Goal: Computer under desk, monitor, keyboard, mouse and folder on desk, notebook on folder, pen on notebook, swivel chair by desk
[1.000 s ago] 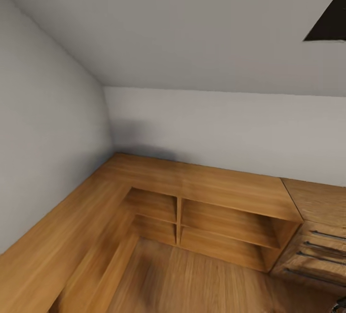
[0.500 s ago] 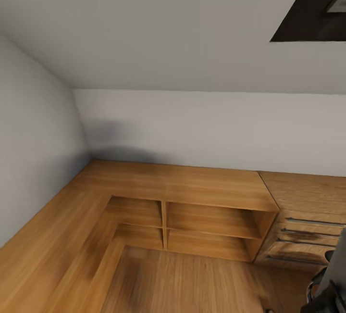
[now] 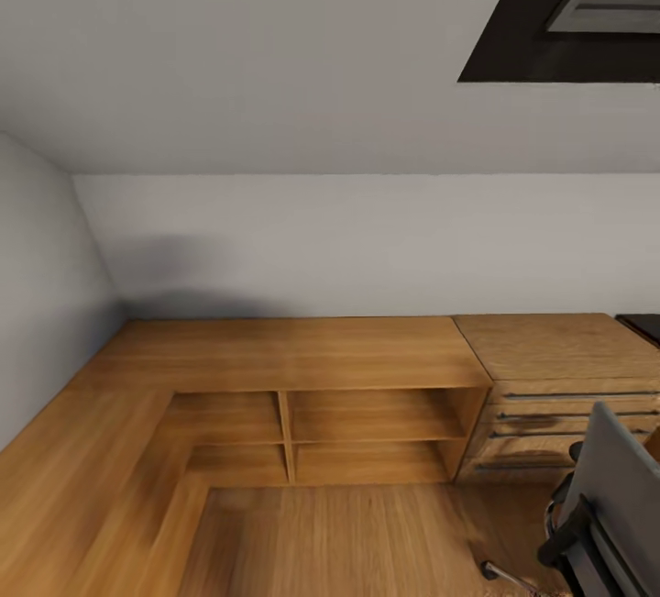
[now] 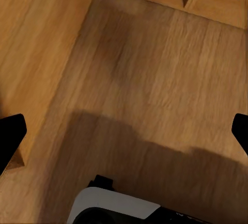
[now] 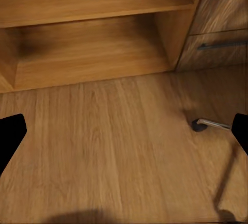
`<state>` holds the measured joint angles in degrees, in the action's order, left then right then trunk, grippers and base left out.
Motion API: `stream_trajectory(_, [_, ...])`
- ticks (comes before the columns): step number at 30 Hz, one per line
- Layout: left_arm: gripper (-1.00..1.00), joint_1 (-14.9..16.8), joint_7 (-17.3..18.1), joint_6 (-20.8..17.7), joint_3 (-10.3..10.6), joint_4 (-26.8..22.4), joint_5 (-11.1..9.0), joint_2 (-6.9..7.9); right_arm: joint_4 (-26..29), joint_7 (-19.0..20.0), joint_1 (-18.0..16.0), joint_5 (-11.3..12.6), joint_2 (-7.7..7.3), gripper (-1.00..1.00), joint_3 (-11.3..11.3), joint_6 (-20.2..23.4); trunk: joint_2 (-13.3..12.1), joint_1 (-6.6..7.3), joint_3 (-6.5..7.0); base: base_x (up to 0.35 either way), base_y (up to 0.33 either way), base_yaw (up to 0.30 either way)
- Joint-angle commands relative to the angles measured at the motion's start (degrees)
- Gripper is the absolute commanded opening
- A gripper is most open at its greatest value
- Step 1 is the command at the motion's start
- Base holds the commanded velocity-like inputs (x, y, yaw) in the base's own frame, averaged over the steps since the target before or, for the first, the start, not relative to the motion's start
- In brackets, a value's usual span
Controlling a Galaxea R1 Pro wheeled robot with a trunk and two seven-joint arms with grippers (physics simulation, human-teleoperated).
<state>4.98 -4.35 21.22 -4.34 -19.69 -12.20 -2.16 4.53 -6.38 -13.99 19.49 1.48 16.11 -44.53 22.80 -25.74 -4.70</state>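
The swivel chair (image 3: 612, 505) comes in at the lower right of the head view: a grey backrest, a black armrest and a chrome leg with a castor. That chrome leg and castor (image 5: 206, 125) also lie on the wood floor in the right wrist view. My right gripper (image 5: 124, 136) is open over bare floor, its black fingertips (image 5: 10, 136) far apart with nothing between them. My left gripper (image 4: 124, 136) is open too, above floor near the robot's white base (image 4: 113, 208). The other task things are out of view.
A low light-wood L-shaped shelf unit (image 3: 302, 368) runs along the grey walls. A wood drawer cabinet with long handles (image 3: 559, 395) adjoins it on the right. A sliver of black surface (image 3: 645, 326) shows beyond it. A dark skylight (image 3: 587, 10) sits in the sloped ceiling.
The whole head view has swung to the right, so the camera turned. The room corner slid left, and the drawer cabinet, skylight and swivel chair came further into view.
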Motion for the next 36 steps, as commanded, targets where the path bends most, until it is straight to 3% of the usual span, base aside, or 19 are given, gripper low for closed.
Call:
stream_trajectory(1, [1.0,0.03,0.04,0.14,-0.23,0.0,0.0,-0.04,-0.05,-0.56,-0.07,0.03,0.01,1.0,0.5,-0.12,0.12,-0.04,-0.12,0.084,0.248,-0.3])
stream_trajectory(8, [1.0,0.03,0.04,0.14,-0.23,0.0,-0.01,-0.04,-0.05,-0.56,-0.07,0.03,0.01,1.0,0.5,-0.12,0.12,-0.04,-0.12,0.068,0.192,-0.3])
stream_trajectory(26, [1.0,0.03,0.04,0.14,-0.23,0.0,-0.02,-0.02,-0.05,-0.56,-0.07,0.03,0.01,1.0,0.5,-0.08,0.12,-0.04,-0.12,0.006,0.016,-0.3])
stream_trajectory(36, [1.0,0.03,0.04,0.19,-0.23,0.0,0.03,-0.04,-0.05,-0.56,-0.07,0.03,0.01,1.0,0.5,-0.07,0.12,-0.04,-0.12,0.096,0.147,-0.3])
